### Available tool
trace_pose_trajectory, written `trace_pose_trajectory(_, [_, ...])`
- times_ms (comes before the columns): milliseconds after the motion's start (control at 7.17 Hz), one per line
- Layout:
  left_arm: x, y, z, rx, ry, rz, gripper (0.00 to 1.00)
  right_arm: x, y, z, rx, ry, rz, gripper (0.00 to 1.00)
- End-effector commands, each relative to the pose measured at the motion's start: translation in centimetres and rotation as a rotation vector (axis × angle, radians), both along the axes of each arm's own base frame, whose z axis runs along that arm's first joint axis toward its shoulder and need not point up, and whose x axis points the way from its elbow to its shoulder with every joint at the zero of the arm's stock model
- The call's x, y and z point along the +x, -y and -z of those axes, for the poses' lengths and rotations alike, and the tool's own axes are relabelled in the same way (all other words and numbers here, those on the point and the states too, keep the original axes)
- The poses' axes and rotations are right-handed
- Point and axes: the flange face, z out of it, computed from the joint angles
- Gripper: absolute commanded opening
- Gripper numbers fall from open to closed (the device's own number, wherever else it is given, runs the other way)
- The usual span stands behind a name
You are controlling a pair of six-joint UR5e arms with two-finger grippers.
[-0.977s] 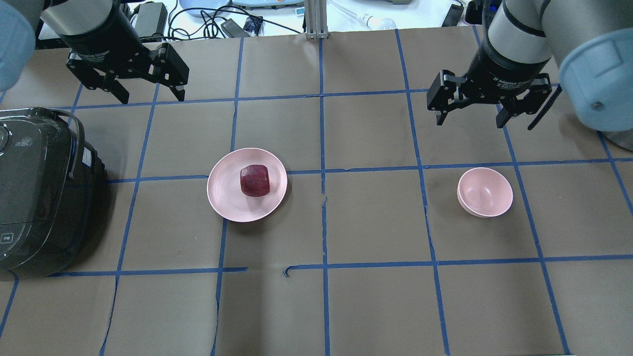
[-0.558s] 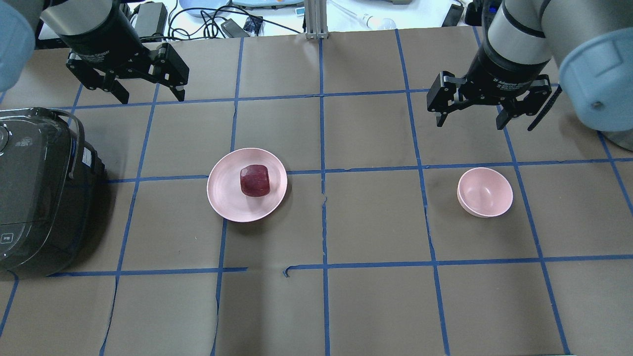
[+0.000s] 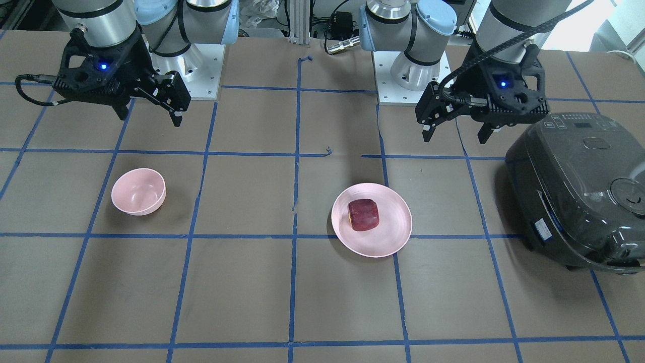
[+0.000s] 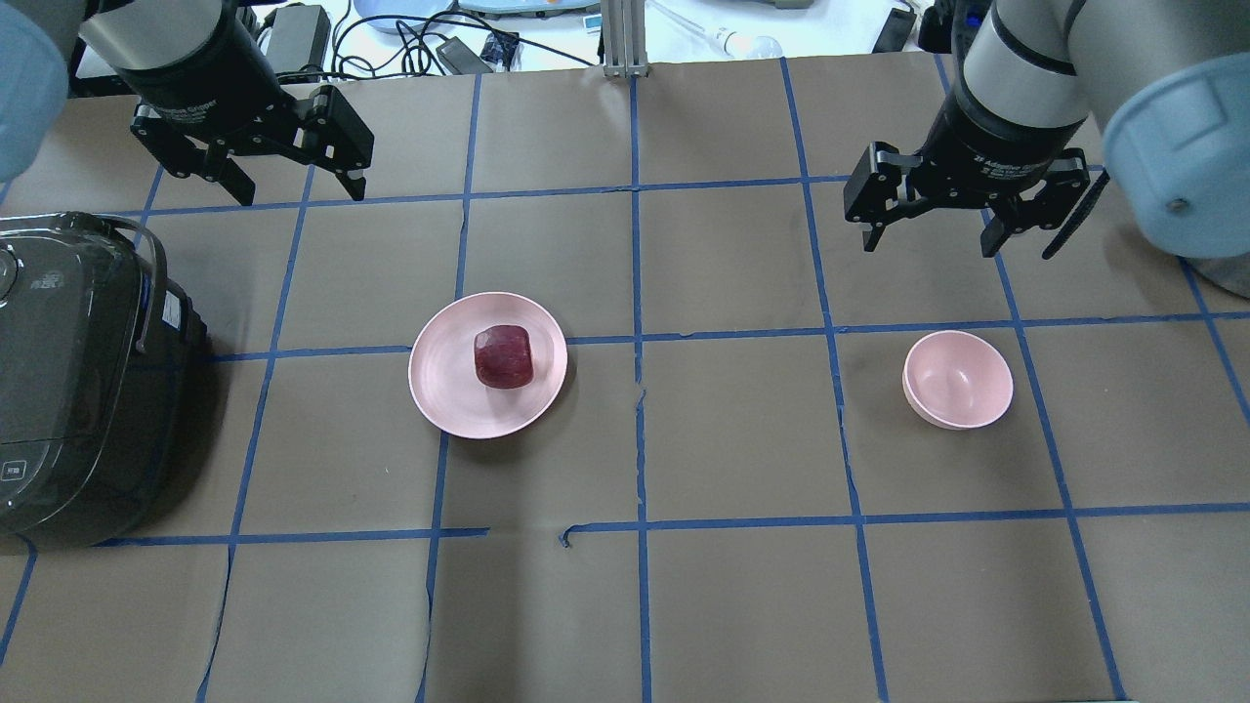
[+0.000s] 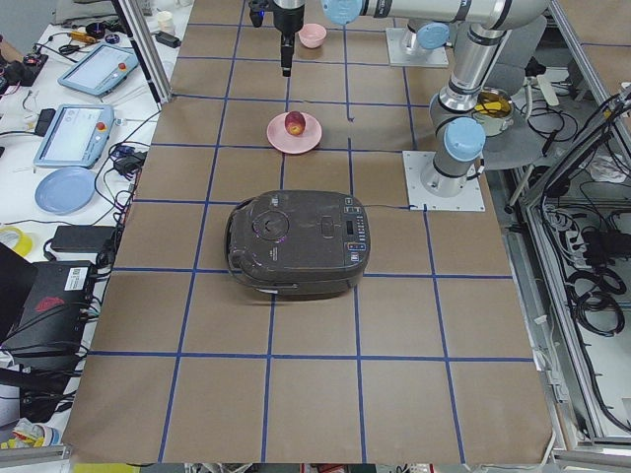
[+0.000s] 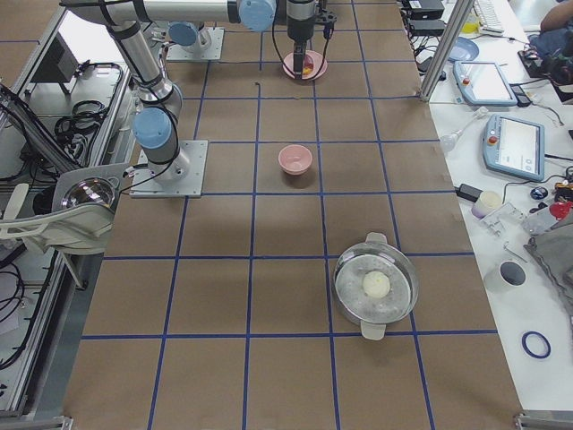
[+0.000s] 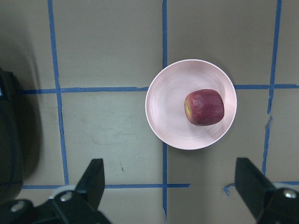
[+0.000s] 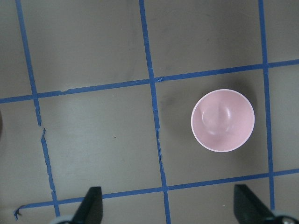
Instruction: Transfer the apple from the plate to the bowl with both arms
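The dark-red apple [image 4: 504, 356] lies on the wide pink plate [image 4: 444, 391], left of the table's middle. It also shows in the front view [image 3: 364, 214] and in the left wrist view [image 7: 204, 107]. The small pink bowl [image 4: 957, 379] stands empty on the right and shows in the right wrist view [image 8: 223, 120]. My left gripper [image 4: 298, 190] hangs open and empty, high, beyond and left of the plate. My right gripper [image 4: 928, 244] hangs open and empty, high, just beyond the bowl.
A dark rice cooker [image 4: 78, 381] stands at the table's left edge, close to the left arm. Cables and devices [image 4: 391, 29] lie past the far edge. A lidded metal pot [image 6: 376, 287] stands far off at the right end of the table.
The right gripper has shifted very slightly. The left gripper, apple, plate and bowl have not moved.
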Motion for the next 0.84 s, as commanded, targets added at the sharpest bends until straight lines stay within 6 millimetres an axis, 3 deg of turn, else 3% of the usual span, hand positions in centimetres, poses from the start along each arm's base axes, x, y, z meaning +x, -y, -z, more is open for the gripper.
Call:
trace_pose_trajectory(0, [0.04,0.08,0.05,0.001,0.002,0.000,1.00,-0.04,0.08,0.10,0.002,0.001,0.000,1.00])
trace_pose_trajectory(698, [0.05,0.40,0.52,0.010,0.002,-0.001,1.00,-0.06,0.13,0.17,0.004,-0.001,0.001,1.00])
